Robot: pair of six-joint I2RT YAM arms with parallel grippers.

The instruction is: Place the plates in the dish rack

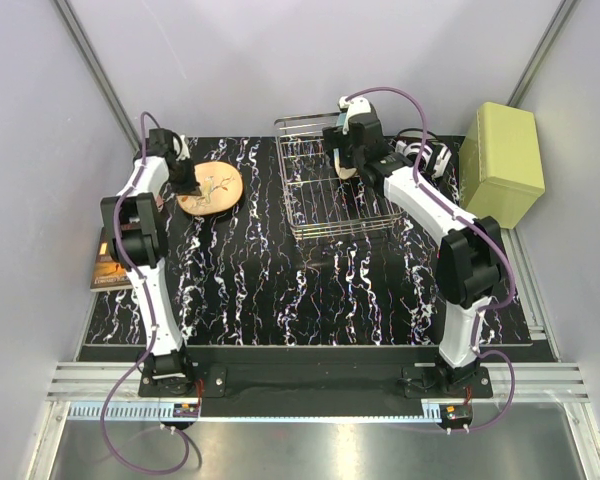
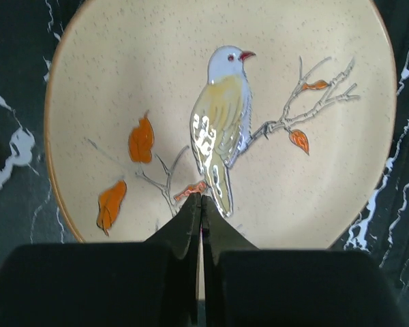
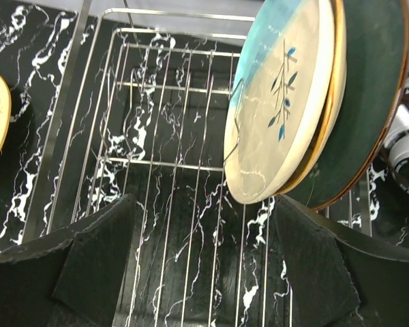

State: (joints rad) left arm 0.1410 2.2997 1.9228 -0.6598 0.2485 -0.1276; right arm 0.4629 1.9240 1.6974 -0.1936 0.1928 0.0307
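Plates [image 3: 279, 129]: three stood on edge inside rack [image 3: 163, 122], leaned together so wires keep them upright. Fourth, bird plate [image 2: 225, 102], laid flat on surface [image 1: 280, 290] left of rack, well apart, not yet loaded. Left tool [image 2: 202, 201] clenched, nothing seen between fingers [image 2: 180, 231], pointed down over bird plate's near edge; contact cannot be told. Closed tips judged suited to nudging rim. Right tool [image 3: 202, 199] spread wide, empty, held over rack's bare wires.
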